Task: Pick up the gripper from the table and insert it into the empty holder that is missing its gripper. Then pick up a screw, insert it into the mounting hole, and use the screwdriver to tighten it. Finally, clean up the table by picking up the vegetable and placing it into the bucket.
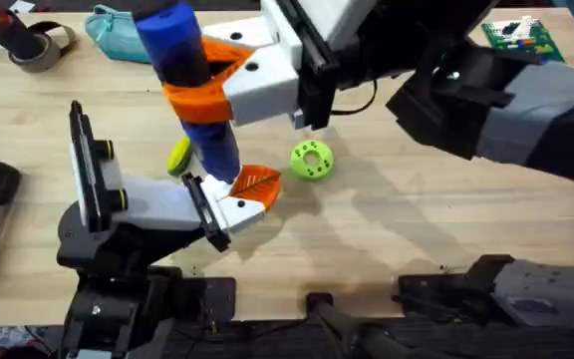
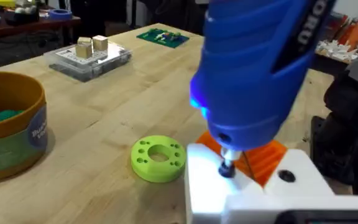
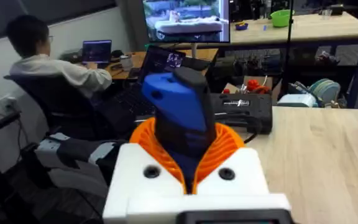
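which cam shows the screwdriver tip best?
Left wrist: the screwdriver fills the frame, its tip down on a screw in the white holder. Overhead shows the blue body upright above the holder, tip hidden. Right wrist shows just its upper end between that tool's orange jaws.

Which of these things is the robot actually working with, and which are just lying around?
Part of the job: blue screwdriver, orange finger piece, white holder, bucket.
Lying about: green disc, tape roll, teal pouch, toy-brick baseplate, clear box.
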